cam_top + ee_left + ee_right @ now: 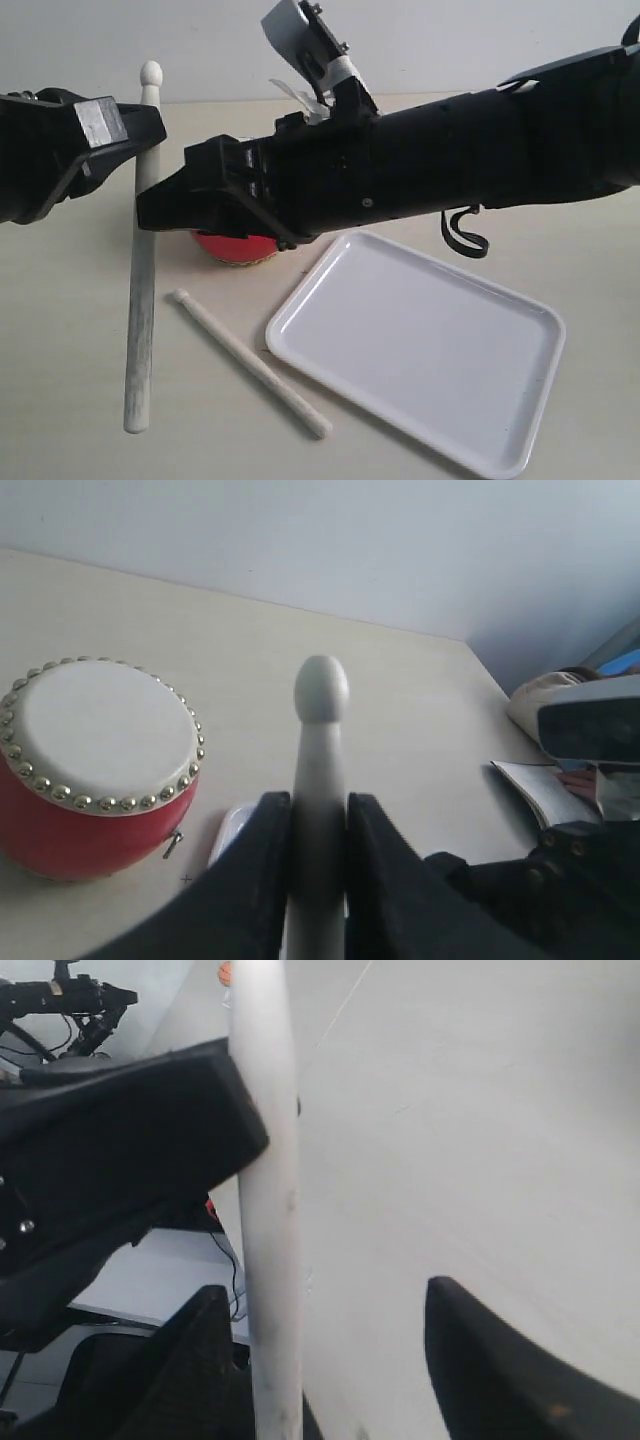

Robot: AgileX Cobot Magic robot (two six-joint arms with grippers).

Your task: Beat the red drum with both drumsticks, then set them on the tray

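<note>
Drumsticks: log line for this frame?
left tool: shut on drumstick | right tool: open, not gripping | other drumstick: on table | red drum: no stick touching | tray: no sticks

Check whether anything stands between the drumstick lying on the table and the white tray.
Nothing visible does. In the exterior view the lying drumstick rests alongside one edge of the tray, and only a narrow strip of bare table separates them.

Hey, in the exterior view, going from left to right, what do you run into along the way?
The left gripper → the drumstick it holds → the loose drumstick → the tray. The red drum is left out, since it is partly hidden behind the right gripper.
</note>
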